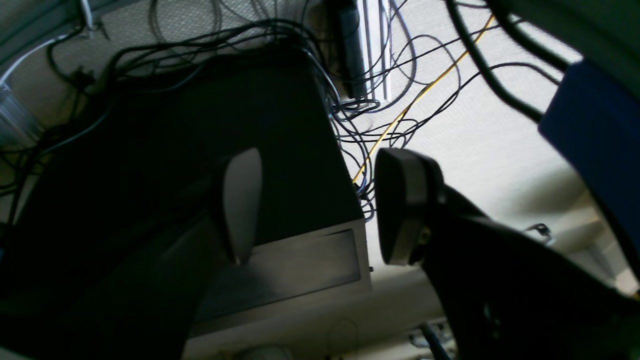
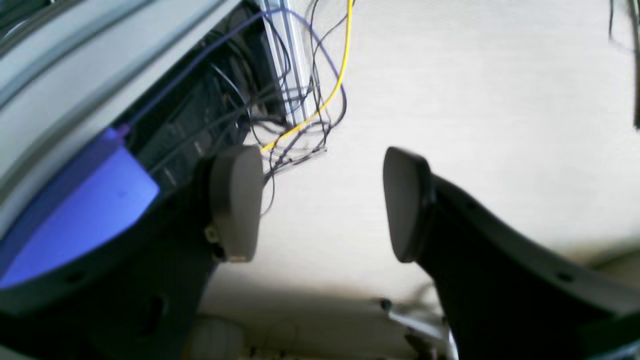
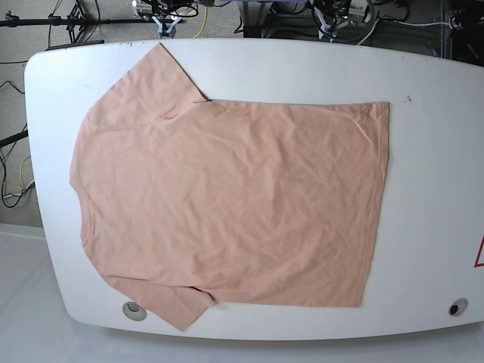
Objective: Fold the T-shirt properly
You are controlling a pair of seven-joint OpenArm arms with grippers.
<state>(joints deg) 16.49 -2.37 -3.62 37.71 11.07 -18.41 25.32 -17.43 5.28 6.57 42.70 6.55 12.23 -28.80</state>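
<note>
The T-shirt (image 3: 227, 200) is salmon pink and lies spread flat on the white table (image 3: 431, 151) in the base view, collar side to the left, hem to the right, one sleeve at the top left and one at the bottom left. Both arms show at the top edge of the base view. My left gripper (image 1: 317, 205) stands open in its wrist view, with nothing between its fingers, pointing at a dark box and cables on the floor. My right gripper (image 2: 322, 202) is also open and empty, over pale floor. The T-shirt is out of both wrist views.
Tangled black cables and a yellow cable (image 1: 410, 102) lie on the floor beside a dark box (image 1: 200, 150). A blue object (image 2: 75, 225) sits at the left of the right wrist view. Stands and cables (image 3: 166, 15) line the table's far edge.
</note>
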